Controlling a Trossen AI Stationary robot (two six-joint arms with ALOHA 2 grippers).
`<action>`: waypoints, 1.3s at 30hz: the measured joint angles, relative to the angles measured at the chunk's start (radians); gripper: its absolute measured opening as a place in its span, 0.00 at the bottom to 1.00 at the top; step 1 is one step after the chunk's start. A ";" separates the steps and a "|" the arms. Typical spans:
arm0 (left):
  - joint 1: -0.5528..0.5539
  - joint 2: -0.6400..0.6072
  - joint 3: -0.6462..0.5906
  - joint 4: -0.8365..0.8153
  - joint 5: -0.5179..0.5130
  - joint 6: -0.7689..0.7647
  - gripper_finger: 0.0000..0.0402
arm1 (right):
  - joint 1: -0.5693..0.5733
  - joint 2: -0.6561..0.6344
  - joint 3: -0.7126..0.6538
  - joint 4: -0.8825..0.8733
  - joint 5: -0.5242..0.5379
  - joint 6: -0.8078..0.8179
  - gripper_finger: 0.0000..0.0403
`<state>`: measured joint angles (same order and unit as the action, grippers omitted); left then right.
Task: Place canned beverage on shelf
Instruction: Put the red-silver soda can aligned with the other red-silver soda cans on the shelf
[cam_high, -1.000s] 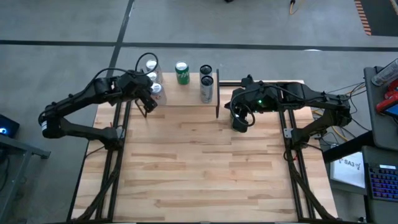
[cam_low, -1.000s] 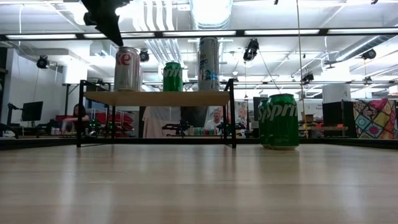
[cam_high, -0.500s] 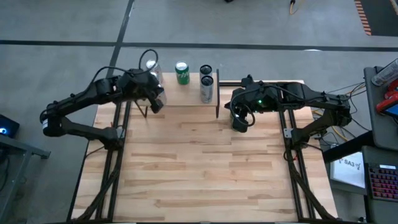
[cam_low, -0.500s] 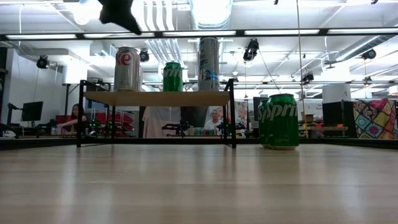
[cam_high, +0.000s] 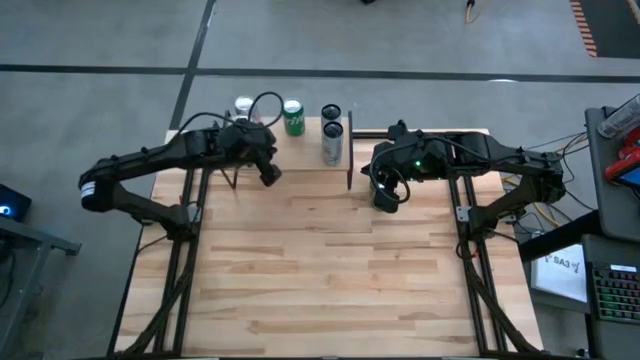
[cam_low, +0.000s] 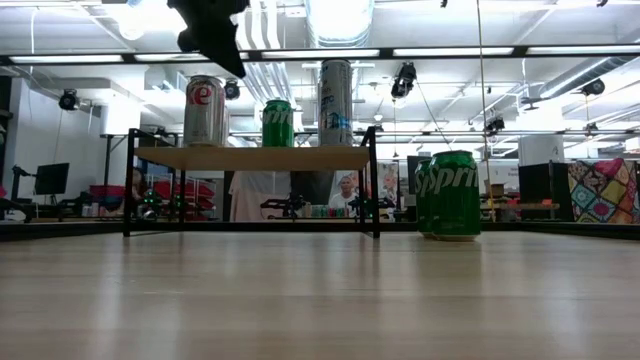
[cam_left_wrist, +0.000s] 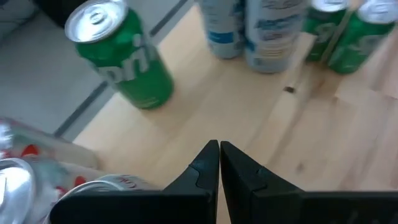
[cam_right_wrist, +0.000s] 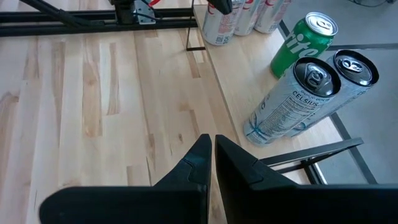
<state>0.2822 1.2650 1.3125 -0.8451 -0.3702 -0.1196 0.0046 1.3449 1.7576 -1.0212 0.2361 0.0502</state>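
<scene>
The shelf (cam_high: 300, 152), a light-wood plank on black legs (cam_low: 250, 157), stands at the table's far edge. On it stand silver-and-red cans (cam_low: 204, 111), a green can (cam_high: 292, 117) (cam_left_wrist: 121, 53) and tall silver cans (cam_high: 333, 142) (cam_right_wrist: 298, 102). Two more green cans (cam_low: 456, 193) (cam_left_wrist: 364, 31) stand on the table past the shelf's right end. My left gripper (cam_high: 269, 175) (cam_left_wrist: 219, 148) hovers shut above the shelf's front edge, near the silver-and-red cans, higher than the can tops (cam_low: 236, 68). My right gripper (cam_high: 385, 203) (cam_right_wrist: 212, 140) hangs shut to the right of the shelf, holding nothing.
The wide wooden tabletop (cam_high: 330, 270) stretches from the shelf to the near edge. The shelf's black right-end legs (cam_high: 350, 150) stand between the two grippers. People and equipment show in the room behind the table (cam_low: 130, 190).
My left gripper has moved toward the table's right edge along the shelf's front, from beside the silver-and-red cans toward the green can, sinking slightly and staying shut. The cans have not moved.
</scene>
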 joint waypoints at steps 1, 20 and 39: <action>0.000 0.005 0.000 -0.002 -0.020 -0.002 0.00 | 0.001 0.000 0.000 -0.001 0.000 0.000 0.03; 0.001 0.032 0.000 -0.103 -0.121 -0.046 0.00 | 0.011 0.000 0.000 -0.017 0.001 0.002 0.03; 0.000 0.024 0.000 -0.203 -0.164 -0.088 0.00 | 0.011 0.000 0.000 -0.017 0.001 0.010 0.03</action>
<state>0.2825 1.2891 1.3121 -1.0482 -0.5339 -0.2071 0.0154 1.3449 1.7576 -1.0386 0.2367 0.0598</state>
